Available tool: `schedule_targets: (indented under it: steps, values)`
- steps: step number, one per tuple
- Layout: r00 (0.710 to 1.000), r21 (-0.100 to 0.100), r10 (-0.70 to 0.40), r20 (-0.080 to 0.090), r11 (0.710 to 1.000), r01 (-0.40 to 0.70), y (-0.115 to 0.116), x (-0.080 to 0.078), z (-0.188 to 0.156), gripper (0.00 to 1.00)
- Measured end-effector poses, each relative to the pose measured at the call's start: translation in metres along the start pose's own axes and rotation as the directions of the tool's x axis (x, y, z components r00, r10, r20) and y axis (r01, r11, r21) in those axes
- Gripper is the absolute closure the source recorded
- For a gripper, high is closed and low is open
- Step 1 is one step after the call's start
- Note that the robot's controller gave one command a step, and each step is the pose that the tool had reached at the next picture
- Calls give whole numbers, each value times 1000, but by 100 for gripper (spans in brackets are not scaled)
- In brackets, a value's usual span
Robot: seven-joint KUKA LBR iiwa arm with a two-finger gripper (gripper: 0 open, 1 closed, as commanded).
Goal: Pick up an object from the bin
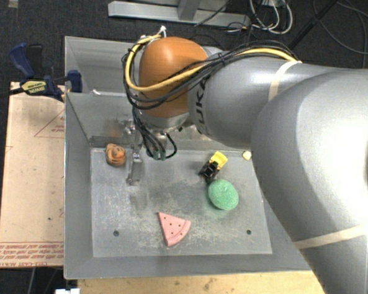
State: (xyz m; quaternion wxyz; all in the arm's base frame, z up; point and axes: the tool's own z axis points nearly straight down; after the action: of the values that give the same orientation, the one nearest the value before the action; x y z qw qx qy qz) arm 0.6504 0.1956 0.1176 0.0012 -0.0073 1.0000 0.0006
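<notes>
My gripper (133, 173) hangs below the arm's wrist over the left back part of the bin floor, low to the surface. Just to its left, close beside it, lies a small orange-brown rounded thing (115, 155) near the bin's left wall. I see nothing held in the gripper. A yellow and black toy vehicle (213, 166) lies to the right of the gripper, well apart from it.
A green fuzzy ball (223, 195) rests right in front of the yellow toy. A pink wedge like a watermelon slice (173, 228) lies near the front middle. A tiny cream bit (247, 155) sits by the right wall. The arm covers the bin's back right.
</notes>
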Motion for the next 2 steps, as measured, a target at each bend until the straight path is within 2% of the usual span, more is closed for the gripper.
schedule_targets:
  steps: [1,2]
  values:
    - [1000,-1,19,5,1000,-19,16,-5,21,0]
    - [979,-6,205,3,979,-205,37,-5,46,100]
